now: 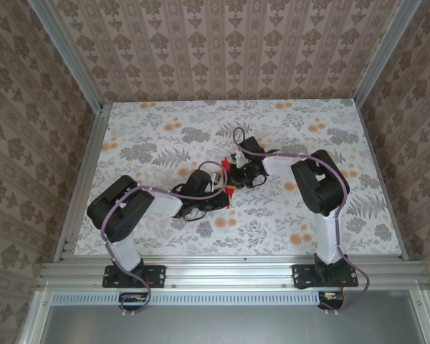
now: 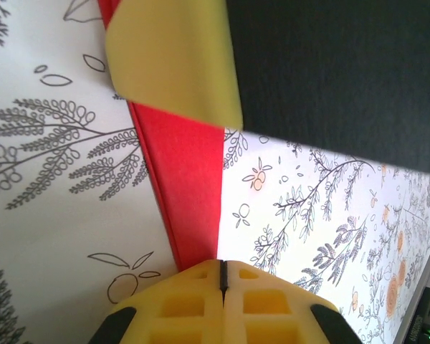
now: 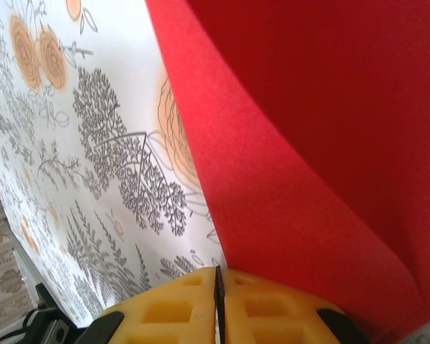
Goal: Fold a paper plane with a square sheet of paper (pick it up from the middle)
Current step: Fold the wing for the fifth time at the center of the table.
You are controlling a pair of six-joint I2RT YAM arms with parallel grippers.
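Start at your near edge: both arms reach in from their bases and meet over the middle of the surface [image 1: 165, 236]. Your left hand [image 2: 222, 276] is the nearer of the 2. Its yellow fingers are pressed together with only a hairline seam between them. The red sheet of paper [image 2: 190, 179] tapers down into that seam, so I judge the left hand is clamped on 1 end of it.

From there the sheet runs as a narrow folded band straight away from those fingers. Its long axis lies along the line between the 2 hands. I cannot tell whether the band touches the surface.

At the far end of the band sits your right hand [image 3: 216, 276], a little farther from you and to the right. In the left wrist view, 1 of its yellow fingers [image 2: 172, 64] lies over the paper. Its fingers are slightly open. The paper's edge drops to their gap and spreads wide beyond them, but the hand isn't clamped on the sheet.

The coming move turns on that shared axis. The paper lies directly ahead of each hand, with little free span between them, and neither hand has to reach. I can't yet make out a dart shape, so I judge the folding partway done. If both hands are clamped, a pull along the axis could tear the sheet, so move both hands together or let 1 go first.
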